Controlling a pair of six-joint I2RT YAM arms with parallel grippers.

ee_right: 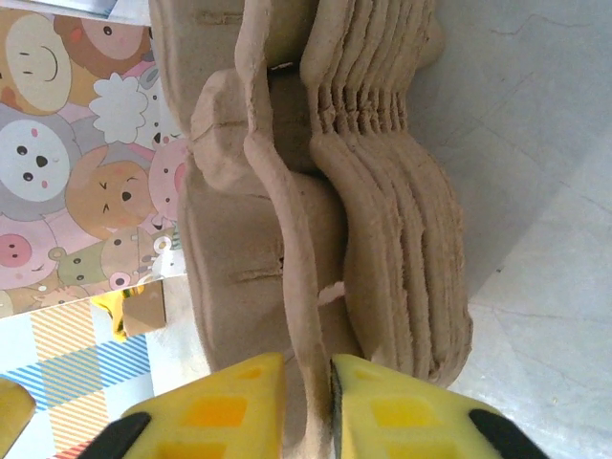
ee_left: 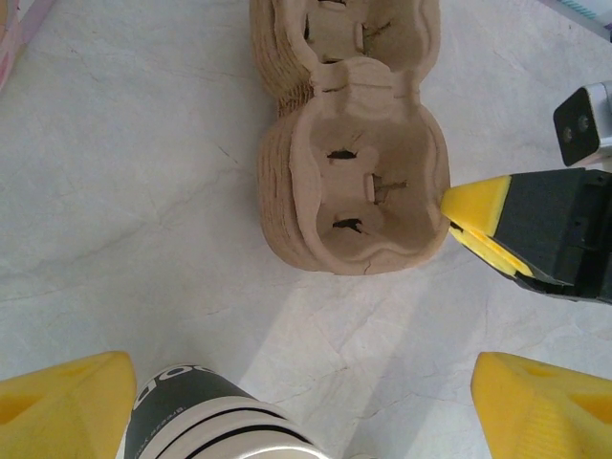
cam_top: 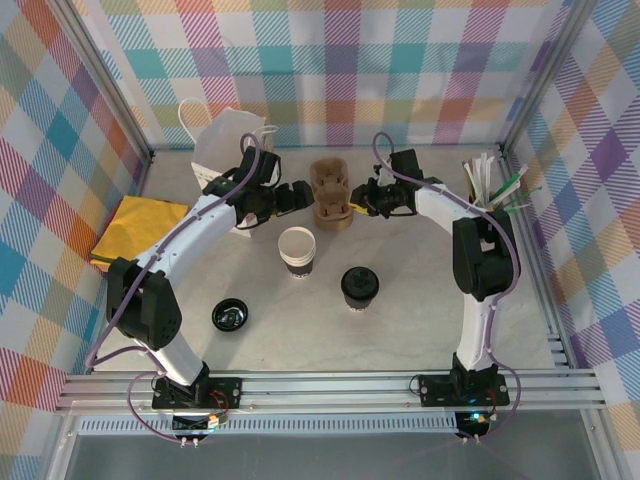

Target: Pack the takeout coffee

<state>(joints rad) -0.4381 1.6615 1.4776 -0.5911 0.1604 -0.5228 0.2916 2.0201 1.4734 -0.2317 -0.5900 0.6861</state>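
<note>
At the far left a flat yellow packet (cam_top: 140, 228) lies on the table (cam_top: 420, 330). Behind it, more to the right, a white paper bag (cam_top: 228, 140) stands. A loose black lid (cam_top: 230, 315) lies toward the front, beside the left arm. The left gripper (cam_top: 300, 194) is released: its yellow fingers (ee_left: 67, 406) are spread wide and hold nothing. It hovers just left of the stack of pulp carriers (cam_top: 330, 195). In front of it an open white cup (cam_top: 297, 250) stands upright. The right gripper (cam_top: 356, 208) reaches the stack from the right side and is still partly open at the top carrier (ee_right: 277, 201), with its two yellow pads (ee_right: 234, 402) on both sides of the thin rim, not yet closed on it. The takeout coffee (cam_top: 360, 288), with its black lid on, stands upright on the table in front of the stack. It is to the right of the open cup and well apart from both grippers. At the far right a holder with stirrers (cam_top: 490, 180) stands by the wall.
</note>
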